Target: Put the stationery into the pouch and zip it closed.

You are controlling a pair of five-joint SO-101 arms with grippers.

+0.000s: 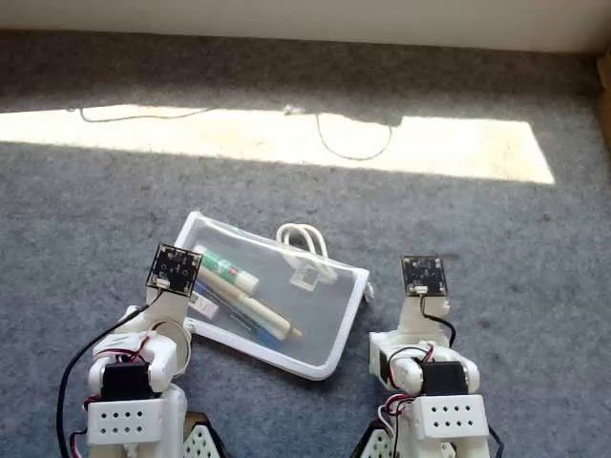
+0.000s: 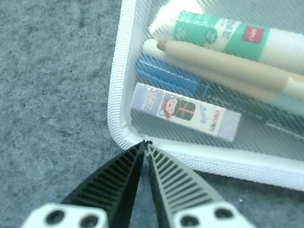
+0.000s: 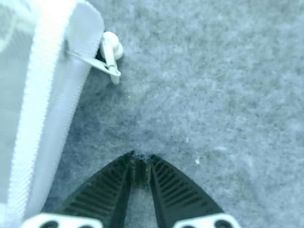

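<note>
**Spotter:** Where do your tools stand?

**Me:** My left tool (image 2: 144,145) has its jaws together with nothing between them, tips right against the pouch (image 2: 116,95) at its rounded corner. My right tool (image 3: 141,156) is also drawn together and empty, resting on the carpet beside the opposite corner of the pouch, near the zip pull (image 3: 110,54).

**Spotter:** And the stationery?

**Me:** It is inside the pouch. Through the mesh I see the eraser (image 2: 185,111) nearest the corner, then a pencil (image 2: 223,59) and the glue stick (image 2: 223,35).

**Spotter:** Is it zipped?

**Me:** The pull sits at the pouch's end corner, so I judge it is closed or nearly so. I can't follow the whole seam.

**Spotter:** How would you finish it?

**Me:** I'd pin the pouch's corner with the left tool so it can't slide. Then I'd open the right, take the pull squarely and draw along the seam, away from the left tool.
</note>
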